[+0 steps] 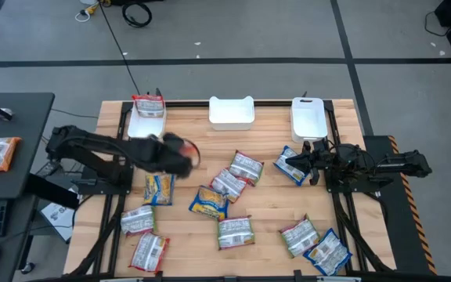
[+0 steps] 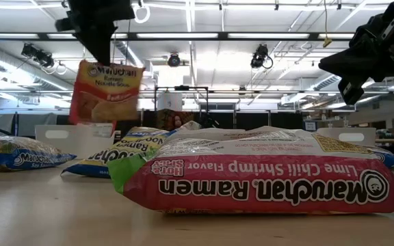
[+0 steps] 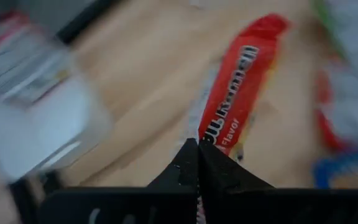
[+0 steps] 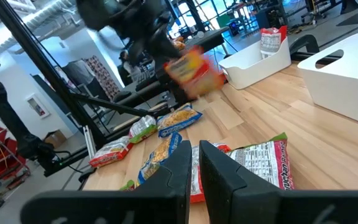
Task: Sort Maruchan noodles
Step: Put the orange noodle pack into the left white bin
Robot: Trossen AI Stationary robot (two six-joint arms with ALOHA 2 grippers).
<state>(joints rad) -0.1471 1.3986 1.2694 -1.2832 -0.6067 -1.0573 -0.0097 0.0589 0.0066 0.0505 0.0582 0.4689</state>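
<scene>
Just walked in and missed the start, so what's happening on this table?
Two robot arms are sorting ramen packets. The left gripper is shut on a red-orange packet, hanging in the air near the left white bin, which already holds one packet. The right gripper is over a blue packet; it does not grip it. Other packets lie scattered on the table.

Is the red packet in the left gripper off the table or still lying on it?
Off the table. The low view shows the red Maruchan packet hanging clear above the tabletop, pinched at its top edge by the shut left gripper.
</scene>
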